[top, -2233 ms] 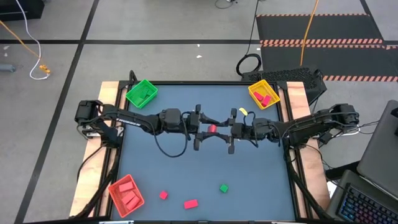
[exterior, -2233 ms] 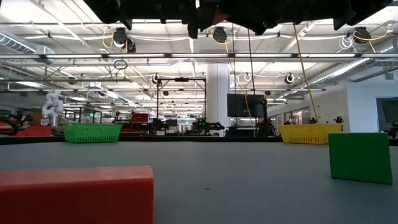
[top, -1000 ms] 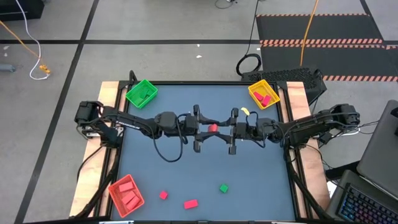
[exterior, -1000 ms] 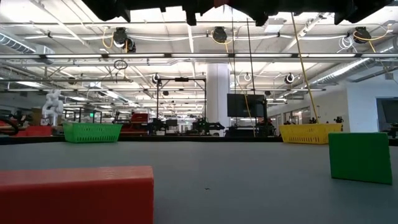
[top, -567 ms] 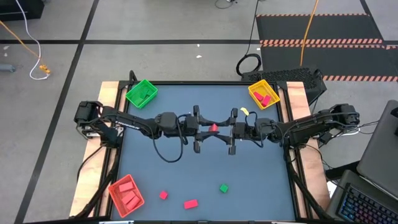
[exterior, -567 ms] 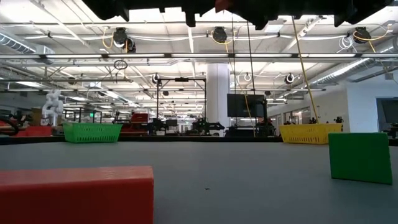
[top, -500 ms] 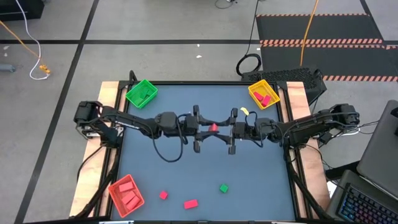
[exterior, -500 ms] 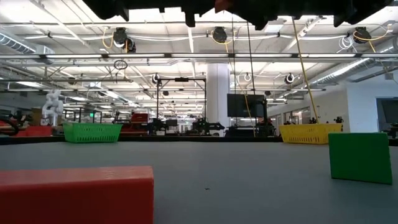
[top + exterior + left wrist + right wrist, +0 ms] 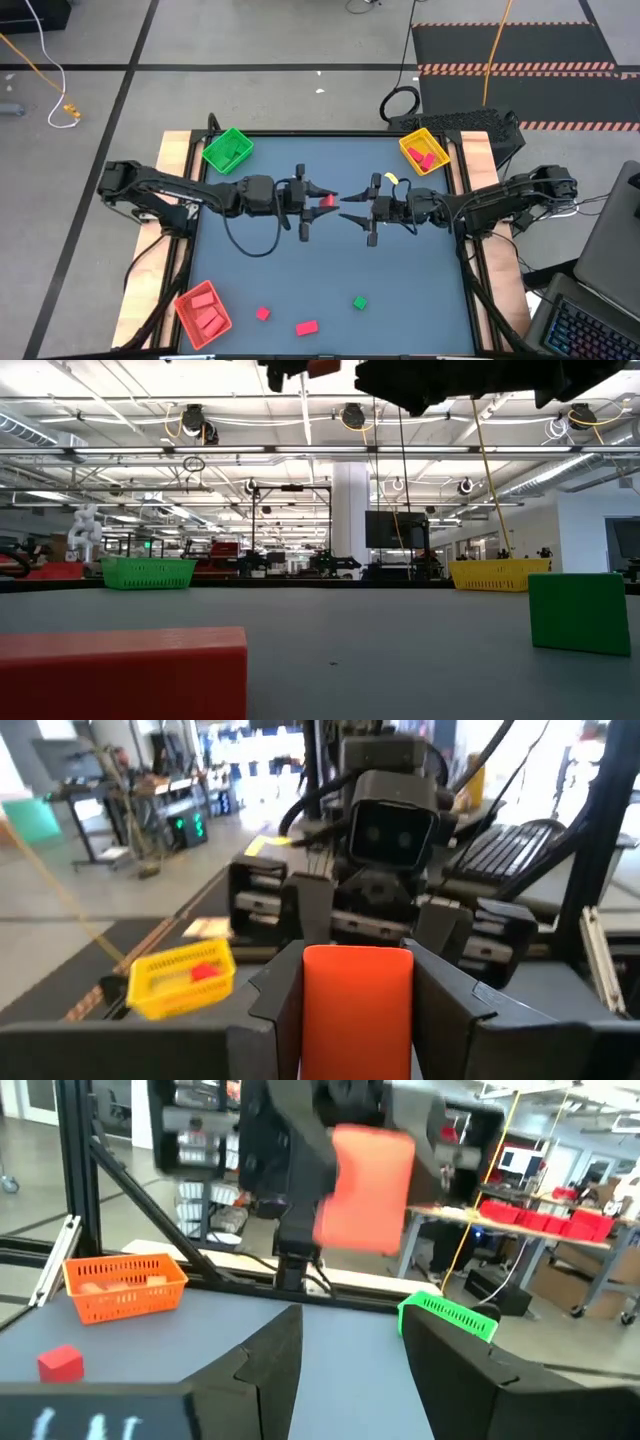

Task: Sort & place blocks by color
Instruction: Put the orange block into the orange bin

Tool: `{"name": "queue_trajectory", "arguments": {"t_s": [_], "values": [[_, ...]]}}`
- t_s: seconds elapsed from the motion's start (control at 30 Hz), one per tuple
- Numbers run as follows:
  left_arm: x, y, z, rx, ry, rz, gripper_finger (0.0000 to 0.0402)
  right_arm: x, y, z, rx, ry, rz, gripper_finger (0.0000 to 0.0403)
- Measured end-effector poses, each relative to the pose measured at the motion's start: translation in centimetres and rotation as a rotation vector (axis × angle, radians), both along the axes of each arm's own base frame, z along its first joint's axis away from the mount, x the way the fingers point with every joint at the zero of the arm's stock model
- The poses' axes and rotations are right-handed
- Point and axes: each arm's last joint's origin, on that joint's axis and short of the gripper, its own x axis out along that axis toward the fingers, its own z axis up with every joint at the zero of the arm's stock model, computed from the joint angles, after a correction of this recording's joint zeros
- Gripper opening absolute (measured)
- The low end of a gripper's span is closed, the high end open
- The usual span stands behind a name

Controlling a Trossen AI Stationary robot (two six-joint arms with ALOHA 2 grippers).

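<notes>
I am holding a salmon-orange block (image 9: 326, 201) clamped between the fingers of my left gripper (image 9: 322, 199), raised above the middle of the table (image 9: 400, 290). In my left wrist view the block (image 9: 357, 1004) is sitting upright between my two dark fingers (image 9: 278, 992), filling the gap between them. A moment ago both my grippers were meeting nose to nose over the table's middle with the block between them; now my left arm is pulling back toward the table's left side, carrying the block with it, and a clear gap is showing between the two grippers.

My right gripper (image 9: 352, 216) is hanging just to the right of the table's middle, its fingers apart and holding nothing; in my right wrist view the block (image 9: 368, 1175) is showing well beyond my empty fingers (image 9: 268, 1360), in the other gripper's hold.

The rest is lying as before. Near the table's front edge a small red block (image 9: 262, 314), a pink-red bar (image 9: 306, 327) and a green cube (image 9: 359, 302) are resting apart from one another. The green tray (image 9: 228, 149) is sitting at the table's far left corner, the yellow tray (image 9: 424, 150) at its far right corner with red pieces inside, and the red tray (image 9: 203, 310) at its near left corner with salmon pieces inside.
</notes>
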Motion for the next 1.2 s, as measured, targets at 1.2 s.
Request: {"name": "queue_trajectory", "arguments": {"t_s": [1.2], "values": [[-13.0, -8.1, -2.2, -0.68, 0.801, 0.252, 0.0133, 0.0, 0.0, -0.3, -0.01, 0.032, 0.001, 0.0169]]}}
